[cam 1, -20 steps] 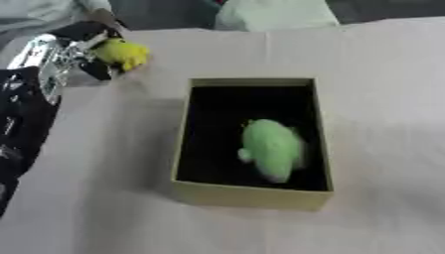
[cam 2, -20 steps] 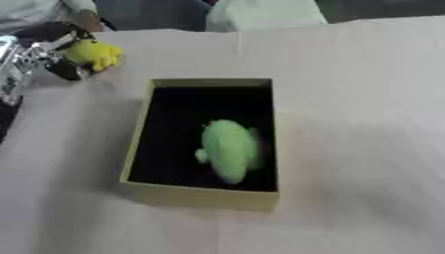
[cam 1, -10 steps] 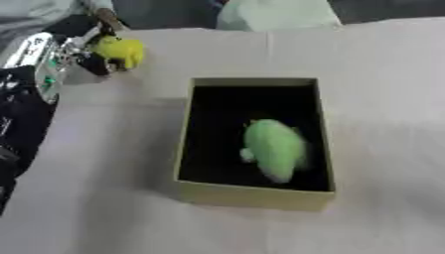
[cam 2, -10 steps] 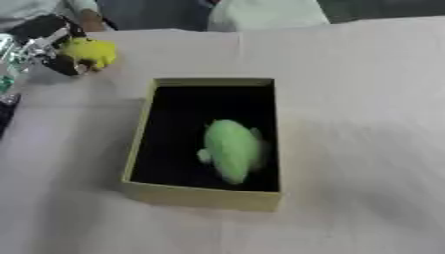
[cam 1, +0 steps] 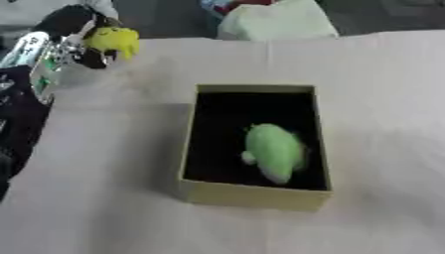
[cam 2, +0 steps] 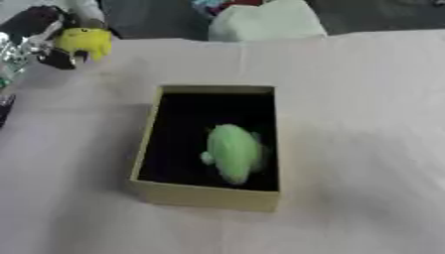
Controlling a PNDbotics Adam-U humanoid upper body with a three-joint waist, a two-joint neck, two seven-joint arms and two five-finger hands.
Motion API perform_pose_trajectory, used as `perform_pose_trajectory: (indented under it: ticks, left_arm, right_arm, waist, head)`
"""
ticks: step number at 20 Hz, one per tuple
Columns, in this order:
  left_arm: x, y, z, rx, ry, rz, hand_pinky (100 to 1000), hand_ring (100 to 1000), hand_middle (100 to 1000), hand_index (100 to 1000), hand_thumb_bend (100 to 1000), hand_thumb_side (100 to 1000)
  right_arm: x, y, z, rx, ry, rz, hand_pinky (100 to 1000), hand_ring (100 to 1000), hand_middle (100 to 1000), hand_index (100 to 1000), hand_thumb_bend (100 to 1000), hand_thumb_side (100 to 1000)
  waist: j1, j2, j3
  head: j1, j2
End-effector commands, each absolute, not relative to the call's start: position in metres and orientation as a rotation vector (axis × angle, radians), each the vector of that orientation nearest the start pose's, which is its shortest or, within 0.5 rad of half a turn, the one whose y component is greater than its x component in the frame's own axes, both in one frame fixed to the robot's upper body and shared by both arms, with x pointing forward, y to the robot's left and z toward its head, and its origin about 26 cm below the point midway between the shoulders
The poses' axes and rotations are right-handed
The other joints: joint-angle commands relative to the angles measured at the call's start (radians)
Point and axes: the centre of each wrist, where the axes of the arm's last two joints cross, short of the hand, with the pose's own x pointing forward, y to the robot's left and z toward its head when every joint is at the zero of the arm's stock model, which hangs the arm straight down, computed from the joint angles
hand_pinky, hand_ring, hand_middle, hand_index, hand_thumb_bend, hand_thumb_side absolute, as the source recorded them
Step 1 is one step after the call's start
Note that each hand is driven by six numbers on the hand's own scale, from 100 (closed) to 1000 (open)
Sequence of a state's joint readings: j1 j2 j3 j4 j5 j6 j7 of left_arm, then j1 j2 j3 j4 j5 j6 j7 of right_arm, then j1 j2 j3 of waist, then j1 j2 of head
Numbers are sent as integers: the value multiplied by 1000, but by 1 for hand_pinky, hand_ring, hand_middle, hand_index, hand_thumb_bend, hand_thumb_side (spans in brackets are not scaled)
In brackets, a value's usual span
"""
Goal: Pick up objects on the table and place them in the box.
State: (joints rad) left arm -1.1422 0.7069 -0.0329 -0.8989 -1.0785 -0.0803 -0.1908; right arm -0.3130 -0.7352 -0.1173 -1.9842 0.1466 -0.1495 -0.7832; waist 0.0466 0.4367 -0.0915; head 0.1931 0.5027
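A rectangular cardboard box (cam 1: 255, 193) with tan walls and a black lining sits near the middle of the pale cloth-covered surface (cam 1: 382, 99). Inside it, toward the 5 o'clock corner, lies a soft, rounded green plush toy (cam 1: 274, 150). At 10 o'clock, the left hand (cam 1: 65, 42), black and silver, has its fingers curled around a small, lumpy yellow plush toy (cam 1: 114, 40), lifted near the surface's far edge.
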Motion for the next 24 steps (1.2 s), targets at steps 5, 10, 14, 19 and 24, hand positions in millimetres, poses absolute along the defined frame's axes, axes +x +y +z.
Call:
perform_pose_trajectory:
  ticks: [5,10,14,19,24]
  left_arm:
    - [442,343,372,1598,-1578,-1285,607,554,494,683,194,100]
    - [438,299,365,1526,-1753,-1422,609,557,495,684,195,100]
    - [432,265,356,1448,-1895,-1502,606,557,491,683,198,100]
    - [420,223,337,1313,-2070,-1576,611,561,494,689,204,100]
    - [403,178,313,1171,-2182,-1661,617,565,497,693,218,118]
  right_arm:
    - [285,-340,272,1249,3177,163,751,703,666,766,176,983]
    - [286,-339,271,1240,3193,163,750,703,668,766,172,984]
    - [286,-337,267,1235,3218,168,750,703,668,766,171,983]
    - [286,-338,263,1248,3237,186,749,704,669,766,170,983]
    - [286,-337,260,1248,3254,195,749,703,669,766,171,983]
  waist:
    - [-11,-70,32]
    - [-19,-106,63]
    - [-19,-134,82]
    - [-22,-162,95]
    - [-24,-177,106]
  head:
    - [-39,48]
    - [-87,96]
    - [-124,129]
    - [-165,179]
    - [-185,221]
